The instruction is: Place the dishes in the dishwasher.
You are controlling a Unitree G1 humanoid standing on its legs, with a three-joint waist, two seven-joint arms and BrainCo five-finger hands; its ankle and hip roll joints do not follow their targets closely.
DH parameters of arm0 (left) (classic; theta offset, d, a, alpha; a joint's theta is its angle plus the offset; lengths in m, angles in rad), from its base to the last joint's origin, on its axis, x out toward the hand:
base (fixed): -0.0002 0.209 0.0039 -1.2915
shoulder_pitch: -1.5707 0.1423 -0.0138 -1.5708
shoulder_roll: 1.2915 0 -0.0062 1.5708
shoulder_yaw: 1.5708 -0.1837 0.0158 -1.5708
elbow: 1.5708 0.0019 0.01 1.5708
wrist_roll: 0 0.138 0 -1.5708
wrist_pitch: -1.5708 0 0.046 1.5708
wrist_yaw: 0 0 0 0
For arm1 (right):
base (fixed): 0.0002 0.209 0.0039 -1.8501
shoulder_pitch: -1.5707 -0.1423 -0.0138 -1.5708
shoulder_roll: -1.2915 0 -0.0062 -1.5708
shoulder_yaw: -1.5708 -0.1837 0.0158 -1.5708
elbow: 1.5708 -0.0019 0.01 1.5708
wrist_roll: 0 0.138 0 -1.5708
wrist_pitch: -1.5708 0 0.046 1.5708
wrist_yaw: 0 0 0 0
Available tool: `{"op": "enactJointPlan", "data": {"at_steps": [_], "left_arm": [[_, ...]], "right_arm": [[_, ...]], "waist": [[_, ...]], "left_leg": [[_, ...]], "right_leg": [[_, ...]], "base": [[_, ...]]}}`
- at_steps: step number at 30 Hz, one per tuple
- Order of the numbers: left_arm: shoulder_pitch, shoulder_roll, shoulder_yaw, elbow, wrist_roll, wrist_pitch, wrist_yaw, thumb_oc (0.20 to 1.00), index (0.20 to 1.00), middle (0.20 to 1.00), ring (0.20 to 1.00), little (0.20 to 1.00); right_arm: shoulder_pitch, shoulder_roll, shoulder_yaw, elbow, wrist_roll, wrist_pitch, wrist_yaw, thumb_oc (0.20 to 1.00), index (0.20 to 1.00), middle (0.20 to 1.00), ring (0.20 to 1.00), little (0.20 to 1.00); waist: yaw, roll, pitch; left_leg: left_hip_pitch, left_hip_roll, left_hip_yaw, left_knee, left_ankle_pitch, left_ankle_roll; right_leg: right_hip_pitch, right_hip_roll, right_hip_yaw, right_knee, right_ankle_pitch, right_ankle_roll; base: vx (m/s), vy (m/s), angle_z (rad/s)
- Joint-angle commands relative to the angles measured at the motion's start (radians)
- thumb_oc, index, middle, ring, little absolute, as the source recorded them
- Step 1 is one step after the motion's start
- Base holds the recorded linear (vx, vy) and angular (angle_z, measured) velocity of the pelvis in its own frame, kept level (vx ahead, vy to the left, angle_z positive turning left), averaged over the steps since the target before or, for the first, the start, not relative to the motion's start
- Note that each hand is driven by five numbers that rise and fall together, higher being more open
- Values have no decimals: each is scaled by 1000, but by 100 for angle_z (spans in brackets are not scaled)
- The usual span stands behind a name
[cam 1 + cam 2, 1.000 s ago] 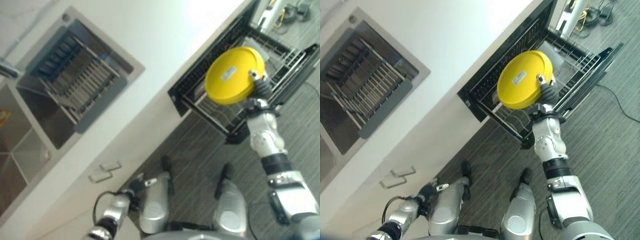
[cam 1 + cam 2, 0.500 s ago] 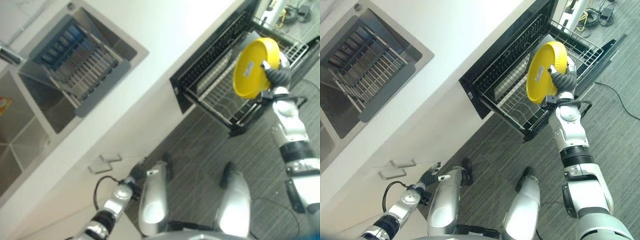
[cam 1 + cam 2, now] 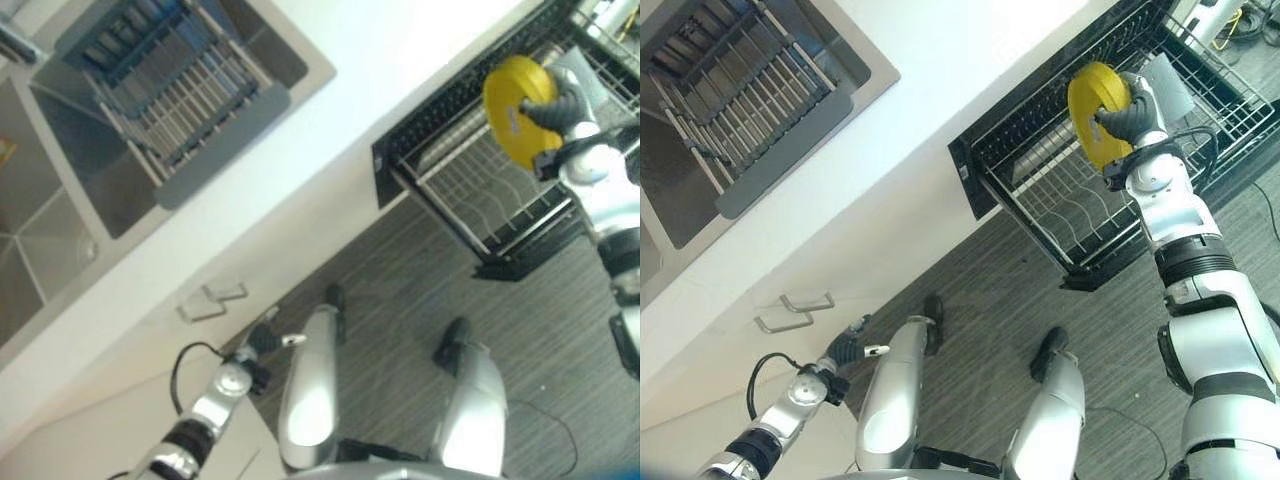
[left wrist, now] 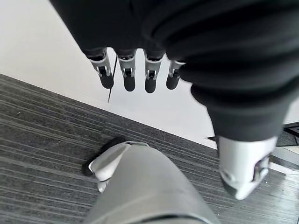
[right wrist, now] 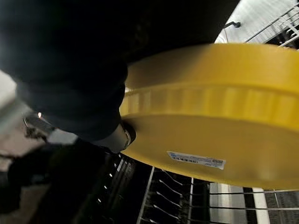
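Dishwasher [image 3: 985,165] stands open under the white counter [image 3: 940,60], its wire rack [image 3: 1080,215] pulled out over the grey striped floor [image 3: 980,300]. Above that rack the right hand [image 3: 1127,118] holds a yellow plate [image 3: 1092,100] tilted up on edge, fingers curled over its rim and the thumb pressed against its underside; in the right wrist view the plate [image 5: 219,116] shows a white label on its base, with the rack's wires and dark interior just beyond it. The plate is over the rack's middle, close to the tines, though whether its lower edge touches them cannot be told. A grey flat item [image 3: 1167,85] lies in the rack just beyond the plate. Well away from the dishwasher, along the counter, a sink [image 3: 700,200] is set in, with a ribbed grey drying rack [image 3: 760,100] resting across it. Below the counter, between sink and dishwasher, a white cabinet front carries two metal handles [image 3: 795,310]. The left hand [image 3: 845,348] hangs low near those handles, well apart from the dishwasher; in the left wrist view its fingers [image 4: 128,74] are straight and relaxed, holding nothing.
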Motion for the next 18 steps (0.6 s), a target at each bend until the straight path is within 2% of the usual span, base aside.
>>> {"op": "enactJointPlan", "data": {"at_steps": [1, 5, 8, 10, 12, 18], "left_arm": [[25, 63, -42, -24, 1, -31, 4, 1000, 1000, 1000, 1000, 1000], [22, 76, -45, -33, -8, -37, 5, 1000, 1000, 1000, 1000, 1000], [19, 86, -57, -52, -26, -37, 12, 1000, 1000, 1000, 1000, 1000], [22, 90, -61, -58, -40, -53, 16, 1000, 1000, 1000, 1000, 1000], [27, 95, -76, -62, -54, -79, 27, 1000, 1000, 1000, 1000, 1000], [21, 94, -104, -69, -71, -107, 51, 1000, 1000, 1000, 1000, 1000]], "right_arm": [[-162, -33, 78, 39, -129, -62, -1, 200, 200, 200, 200, 200], [-180, -31, 130, 56, -207, -32, -19, 200, 200, 200, 200, 200], [-199, -38, 169, 87, -319, -30, -82, 200, 200, 200, 200, 200], [-224, -52, 212, 111, -467, -38, -164, 200, 200, 200, 200, 200], [-257, -72, 282, 121, -635, 3, -271, 200, 200, 200, 200, 200], [-237, -86, 361, 144, -727, 76, -405, 200, 200, 200, 200, 200]], "waist": [[25, -21, -29], [32, -27, -29], [37, -24, -29], [42, -21, -29], [47, -17, -29], [49, -12, -29]], "left_leg": [[56, -43, -31, -122, 30, 36], [37, -42, -31, -126, 36, 38], [16, -45, -33, -134, 42, 41], [-2, -46, -35, -139, 46, 41], [-28, -52, -38, -136, 46, 44], [-69, -62, -45, -132, 45, 49]], "right_leg": [[6, 41, -39, 149, -119, -45], [-5, 42, -46, 137, -105, -38], [-23, 43, -47, 126, -95, -32], [-36, 46, -48, 119, -88, -27], [-59, 48, -47, 119, -84, -22], [-94, 48, -47, 104, -73, -17]], "base": [[0, 0, 0], [-1, 3, 1], [-18, 13, 4], [-26, 14, 5], [-47, 6, 0], [-37, -3, 0]]}}
